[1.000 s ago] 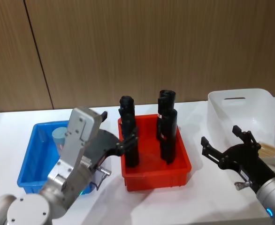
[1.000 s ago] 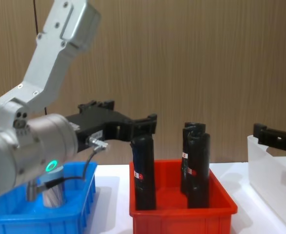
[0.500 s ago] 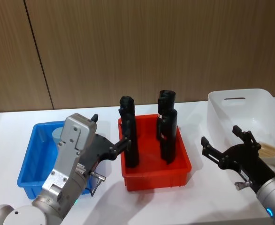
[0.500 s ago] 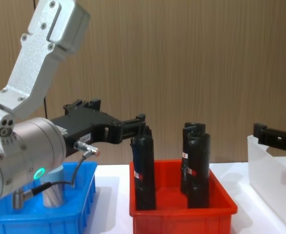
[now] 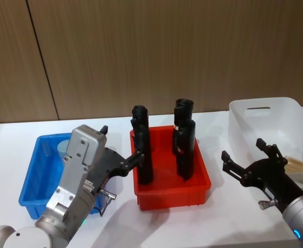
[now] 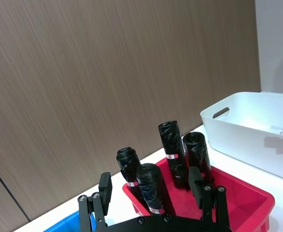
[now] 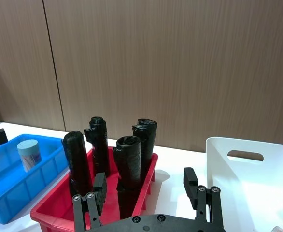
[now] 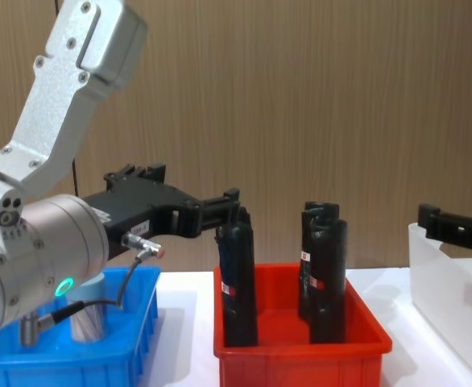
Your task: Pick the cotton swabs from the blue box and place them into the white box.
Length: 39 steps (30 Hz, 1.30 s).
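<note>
Gaping empty: left end effector (image 5: 121,143) by blue box (image 5: 31,178), right end effector (image 5: 243,150) by white box (image 5: 268,102) (labels (image 6: 172,156) illegible).

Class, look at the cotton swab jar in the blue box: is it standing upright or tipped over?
Upright. The cotton swab jar stands on the floor of the blue box, its pale blue lid facing up.

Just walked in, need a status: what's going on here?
The robot is meant to move cotton swabs from the blue box to the white box. Nothing is held now. The left pincer hangs open between the blue box, where one jar stands, and the red bin of black rolls. The right pincer is open beside the white box.
</note>
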Each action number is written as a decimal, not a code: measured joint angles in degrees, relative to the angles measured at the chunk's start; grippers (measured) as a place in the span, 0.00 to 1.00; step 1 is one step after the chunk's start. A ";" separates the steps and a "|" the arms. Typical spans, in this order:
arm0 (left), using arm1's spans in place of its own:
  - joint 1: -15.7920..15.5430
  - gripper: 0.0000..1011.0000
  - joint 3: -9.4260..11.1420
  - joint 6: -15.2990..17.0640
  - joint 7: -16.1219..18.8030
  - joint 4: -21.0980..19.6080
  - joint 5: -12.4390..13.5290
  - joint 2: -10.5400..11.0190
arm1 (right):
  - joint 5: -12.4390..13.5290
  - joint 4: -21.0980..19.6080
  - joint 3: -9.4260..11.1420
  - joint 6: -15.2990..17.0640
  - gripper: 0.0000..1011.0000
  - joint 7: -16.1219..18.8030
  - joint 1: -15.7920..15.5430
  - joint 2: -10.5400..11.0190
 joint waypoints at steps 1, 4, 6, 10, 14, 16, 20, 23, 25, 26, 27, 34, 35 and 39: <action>0.00 0.99 0.00 0.00 0.00 0.00 0.00 0.00 | -0.01 0.01 0.00 0.00 0.99 0.02 0.01 0.00; 0.00 0.99 0.00 0.01 0.00 0.01 -0.01 0.00 | -0.07 0.32 0.01 0.00 0.99 0.23 0.19 -0.06; 0.00 0.99 0.00 0.02 0.00 0.02 -0.01 0.00 | -0.13 0.64 0.04 -0.02 0.99 0.37 0.40 -0.11; 0.00 0.99 0.00 0.04 0.00 0.03 -0.01 0.00 | -0.65 2.43 0.15 -0.29 0.99 1.47 1.58 -0.42; 0.00 0.99 0.00 0.04 -0.01 0.03 -0.01 0.00 | -1.11 4.61 0.30 -0.55 0.99 2.81 3.05 -0.78; 0.00 0.99 0.00 0.05 -0.01 0.03 -0.01 0.00 | -1.40 5.95 0.38 -0.76 0.99 3.71 4.14 -1.03; 0.00 0.99 0.00 0.05 -0.01 0.03 -0.01 0.00 | -1.72 8.37 0.50 -1.02 0.99 5.20 5.78 -1.40; 0.00 0.99 0.01 0.05 -0.01 0.03 -0.01 0.00 | -2.06 11.36 0.64 -1.43 0.99 7.19 8.04 -1.91; 0.00 0.99 0.00 0.05 -0.01 0.03 -0.01 0.00 | -2.22 12.51 0.68 -1.61 0.99 8.02 8.91 -2.12; 0.00 0.99 0.00 0.05 -0.01 0.03 -0.01 0.00 | -2.31 13.73 0.75 -1.79 0.99 8.93 9.83 -2.33; 0.00 0.99 0.00 0.04 -0.01 0.03 -0.01 0.00 | -2.31 14.31 0.79 -1.87 0.99 9.37 10.27 -2.43; 0.00 0.99 0.00 0.04 -0.01 0.03 -0.01 0.00 | -2.19 20.25 1.03 -2.71 0.99 13.42 14.81 -3.47; 0.00 0.99 0.00 0.04 -0.01 0.03 -0.01 0.00 | -2.05 20.86 1.05 -2.83 0.99 14.05 15.26 -3.58; 0.00 0.99 0.00 0.04 -0.01 0.03 -0.01 0.00 | -1.55 24.15 1.10 -3.34 0.99 16.61 17.71 -4.19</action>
